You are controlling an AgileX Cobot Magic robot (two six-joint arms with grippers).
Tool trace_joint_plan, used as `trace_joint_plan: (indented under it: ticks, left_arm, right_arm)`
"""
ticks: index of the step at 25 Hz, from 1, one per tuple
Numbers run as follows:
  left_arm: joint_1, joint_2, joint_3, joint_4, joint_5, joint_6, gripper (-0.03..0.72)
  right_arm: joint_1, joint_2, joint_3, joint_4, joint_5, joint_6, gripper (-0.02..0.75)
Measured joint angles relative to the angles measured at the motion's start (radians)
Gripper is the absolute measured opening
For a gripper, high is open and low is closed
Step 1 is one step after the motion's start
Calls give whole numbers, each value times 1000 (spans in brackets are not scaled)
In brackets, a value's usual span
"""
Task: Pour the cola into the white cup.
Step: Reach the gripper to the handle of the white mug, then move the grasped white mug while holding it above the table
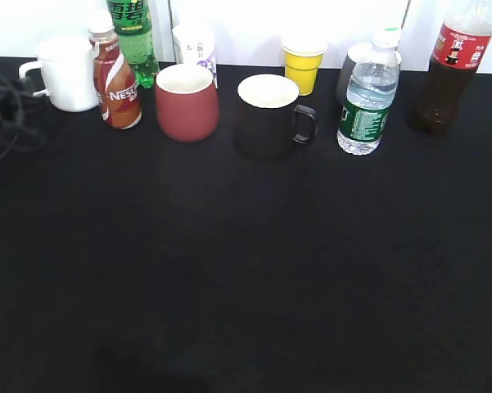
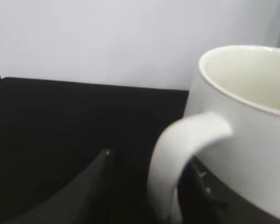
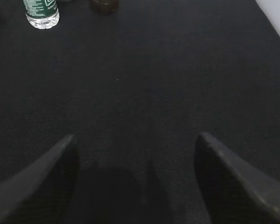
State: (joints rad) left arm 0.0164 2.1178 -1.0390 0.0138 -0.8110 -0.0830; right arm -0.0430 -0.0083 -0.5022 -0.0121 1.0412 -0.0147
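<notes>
Black table (image 1: 246, 278) fills the shot, drinks lined up along its back edge. Biggest player: the cola (image 1: 452, 70), far right end of the row, cap on as far as I can tell, standing upright, untouched. Opposite end, far left, the white cup (image 1: 65, 72), upright, looks empty, well apart from the cola w/ the whole row between them. So progress approx nil: nothing poured, bottle not gripped; grabbing, bringing them together and pouring all left. Left gripper (image 2: 151, 186) is right at the cup: left wrist view shows the loop handle sitting between its fingers, jaws apart, not clamped, and a clean cup interior that the exterior view barely gives. Right gripper (image 3: 135, 182) hangs over bare cloth, jaws wide apart, holding nothing; its cam catches only the cola's base (image 3: 104, 4) far ahead, beside the water bottle (image 3: 41, 11).
</notes>
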Motion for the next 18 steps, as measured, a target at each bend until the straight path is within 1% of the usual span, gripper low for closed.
trace_joint_plan:
  ticks: [2,3,5,6,7,8,9,14,16,18]
  left_arm:
    - [0,48,-76,-1,40,-1,354]
    - [0,66,-102,-1,43,-1,325]
    - [0,102,-167,-2,55,-1,218]
    - [0,122,-198,-1,64,-1,193]
    - [0,138,-230,-1,84,-1,183]
    - [0,152,-257,-1,99,-1,150]
    - [0,153,-265,-1,106,0,90]
    - [1,150,-265,-2,107,2,73]
    - [4,87,-199,1,107,4,65]
    - [13,-20,-97,3,85,6,64]
  right_arm:
    - [0,0,0,0,0,0,585]
    - [0,0,0,0,0,0,585]
    - [0,0,0,0,0,1,585]
    - [0,0,0,0,0,0,585]
    - [0,0,0,0,0,0,585]
    - [0,0,0,0,0,0,585]
    - [0,0,0,0,0,0,585]
    - [0,0,0,0,0,0,585]
    - [0,0,0,0,0,0,585]
    - [0,0,0,0,0,0,585]
